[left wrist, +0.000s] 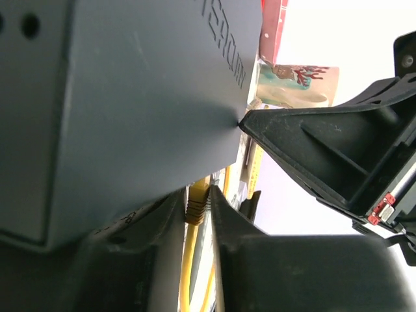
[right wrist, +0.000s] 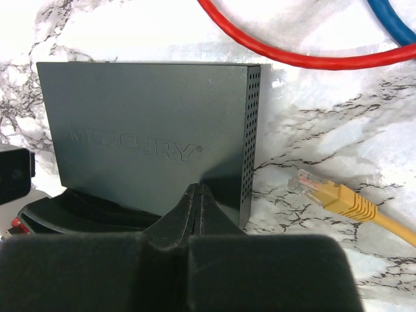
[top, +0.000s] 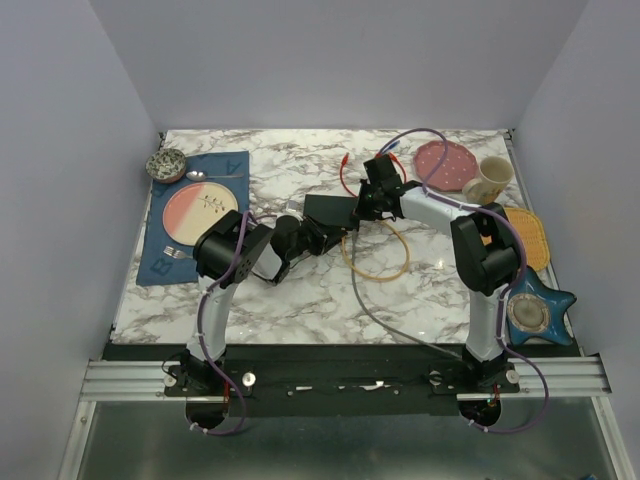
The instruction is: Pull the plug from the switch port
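Note:
The switch is a flat matte-black box lying on the marble table, mid-table in the top view. A yellow plug with a ribbed boot sits at the switch's near edge, its front end hidden behind that edge. My left gripper is shut on this plug, one finger on each side of the boot. My right gripper is shut, its tips resting on the switch's top face near its right edge. In the top view both grippers meet at the switch, left gripper and right gripper.
A second yellow plug lies loose on the table right of the switch. Red cable and blue cable run behind it. A yellow cable loop, pink plate, mug, blue placemat and star dish surround the work area.

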You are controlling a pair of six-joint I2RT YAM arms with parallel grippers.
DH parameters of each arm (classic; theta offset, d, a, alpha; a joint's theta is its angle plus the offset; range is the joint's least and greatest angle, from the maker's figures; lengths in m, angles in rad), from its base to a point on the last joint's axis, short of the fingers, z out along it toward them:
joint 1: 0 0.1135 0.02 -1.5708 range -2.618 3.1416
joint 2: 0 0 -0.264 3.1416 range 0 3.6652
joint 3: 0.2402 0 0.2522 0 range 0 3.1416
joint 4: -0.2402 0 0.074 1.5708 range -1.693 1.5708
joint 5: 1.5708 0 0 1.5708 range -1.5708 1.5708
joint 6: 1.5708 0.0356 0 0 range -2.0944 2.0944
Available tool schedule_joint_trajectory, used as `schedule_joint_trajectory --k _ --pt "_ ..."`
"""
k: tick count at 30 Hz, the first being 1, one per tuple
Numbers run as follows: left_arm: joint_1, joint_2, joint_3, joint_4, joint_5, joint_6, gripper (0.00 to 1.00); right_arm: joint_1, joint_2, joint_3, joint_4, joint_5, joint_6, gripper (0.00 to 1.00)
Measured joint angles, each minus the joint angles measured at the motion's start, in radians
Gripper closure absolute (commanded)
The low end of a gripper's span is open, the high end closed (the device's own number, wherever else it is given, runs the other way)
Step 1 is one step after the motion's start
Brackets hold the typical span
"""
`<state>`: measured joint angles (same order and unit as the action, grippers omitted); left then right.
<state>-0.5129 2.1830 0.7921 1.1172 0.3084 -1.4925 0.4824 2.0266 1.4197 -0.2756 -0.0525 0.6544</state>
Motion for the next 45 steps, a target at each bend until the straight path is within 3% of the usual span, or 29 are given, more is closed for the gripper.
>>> schedule_joint_trajectory --k 4,10,21,24,28,34,39,42,45 --pt "0.000 0.010 -0.002 0.029 0.003 -0.002 0.88 -0.002 0.000 -0.007 0.010 -0.007 0.001 0.99" --pt "0.005 0.016 -0.035 0.097 -0.001 -0.011 0.94 -0.006 -0.011 -0.041 0.051 -0.041 0.018 0.99" --pt "0.035 -0.021 -0.221 0.265 0.030 -0.012 0.99 0.056 -0.062 -0.114 0.071 -0.085 0.045 0.99" --pt "0.041 -0.031 -0.259 0.289 0.042 -0.013 0.95 0.069 -0.080 -0.133 0.063 -0.086 0.045 0.99" --pt "0.050 -0.033 -0.281 0.315 0.055 -0.018 0.63 0.080 -0.105 -0.153 0.045 -0.086 0.035 0.99" --pt "0.060 -0.044 -0.283 0.301 0.070 -0.034 0.48 0.082 -0.108 -0.161 0.038 -0.089 0.026 0.99" --pt "0.060 -0.061 -0.278 0.284 0.071 -0.042 0.47 0.081 -0.098 -0.161 0.045 -0.103 0.029 0.99" --pt "0.060 -0.066 -0.275 0.269 0.071 -0.043 0.53 0.081 -0.090 -0.156 0.058 -0.117 0.034 0.99" --pt "0.061 -0.071 -0.264 0.225 0.071 -0.047 0.67 0.081 -0.087 -0.156 0.067 -0.124 0.037 0.99"
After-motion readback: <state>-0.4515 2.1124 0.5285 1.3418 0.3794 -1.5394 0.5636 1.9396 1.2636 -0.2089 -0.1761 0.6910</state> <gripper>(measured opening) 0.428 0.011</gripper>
